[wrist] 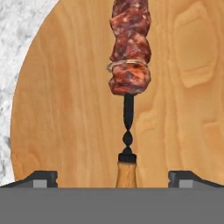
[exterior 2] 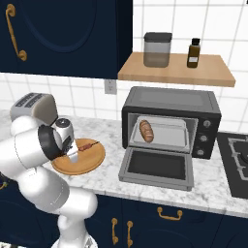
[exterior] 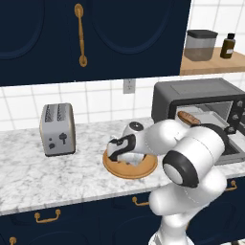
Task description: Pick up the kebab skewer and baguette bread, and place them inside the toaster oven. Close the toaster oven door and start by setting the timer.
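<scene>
kebab skewer (wrist: pixel 130 57) on board (wrist: pixel 65 109), baguette bread (exterior 2: pixel 146 131) in toaster oven (exterior 2: pixel 170 104)

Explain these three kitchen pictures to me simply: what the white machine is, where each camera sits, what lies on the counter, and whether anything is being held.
The white machine is a robot arm. Two cameras ride behind it, left and right; the third sits on its hand, looking down past two small dark finger tips. The hand is open and holds nothing, hanging over the kebab skewer, which lies on a round wooden board on the marble counter. The baguette bread already lies inside the toaster oven, whose toaster oven door hangs open. A silver toaster stands further left.
</scene>
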Available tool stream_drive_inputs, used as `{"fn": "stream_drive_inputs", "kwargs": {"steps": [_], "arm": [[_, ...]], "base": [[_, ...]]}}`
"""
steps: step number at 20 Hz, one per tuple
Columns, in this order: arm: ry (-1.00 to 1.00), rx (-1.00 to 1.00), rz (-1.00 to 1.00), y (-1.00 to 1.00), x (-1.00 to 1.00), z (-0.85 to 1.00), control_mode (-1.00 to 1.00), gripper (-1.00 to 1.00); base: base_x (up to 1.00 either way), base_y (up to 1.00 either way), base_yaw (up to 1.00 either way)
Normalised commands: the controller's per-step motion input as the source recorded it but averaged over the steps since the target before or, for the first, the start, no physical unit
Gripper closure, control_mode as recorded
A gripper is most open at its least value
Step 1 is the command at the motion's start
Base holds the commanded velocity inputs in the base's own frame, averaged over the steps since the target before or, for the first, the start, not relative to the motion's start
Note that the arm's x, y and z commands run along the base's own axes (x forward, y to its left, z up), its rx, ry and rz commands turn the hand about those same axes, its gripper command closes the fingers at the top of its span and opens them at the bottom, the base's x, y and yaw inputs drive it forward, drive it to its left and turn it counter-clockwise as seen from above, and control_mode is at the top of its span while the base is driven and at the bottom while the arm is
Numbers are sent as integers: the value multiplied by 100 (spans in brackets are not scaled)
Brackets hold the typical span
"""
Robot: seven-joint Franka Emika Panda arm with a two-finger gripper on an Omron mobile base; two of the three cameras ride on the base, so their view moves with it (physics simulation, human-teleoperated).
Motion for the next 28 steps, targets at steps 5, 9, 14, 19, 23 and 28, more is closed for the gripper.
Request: {"fn": "stream_drive_inputs", "kwargs": {"steps": [5, 9, 14, 19, 23, 28], "arm": [[1, 0, 0, 15, 8, -30, -100, -100], [0, -2, 0, 10, -16, -31, -100, 100], [-4, -1, 0, -3, -63, -45, -100, 100], [-5, 0, 0, -44, -81, -17, -100, 100], [-1, 3, 7, -88, -71, 64, -100, 100], [-9, 6, 29, -95, -98, 100, -100, 100]], "base": [[0, 0, 0], [0, 0, 0], [0, 0, 0], [0, 0, 0], [0, 0, 0], [0, 0, 0]]}}
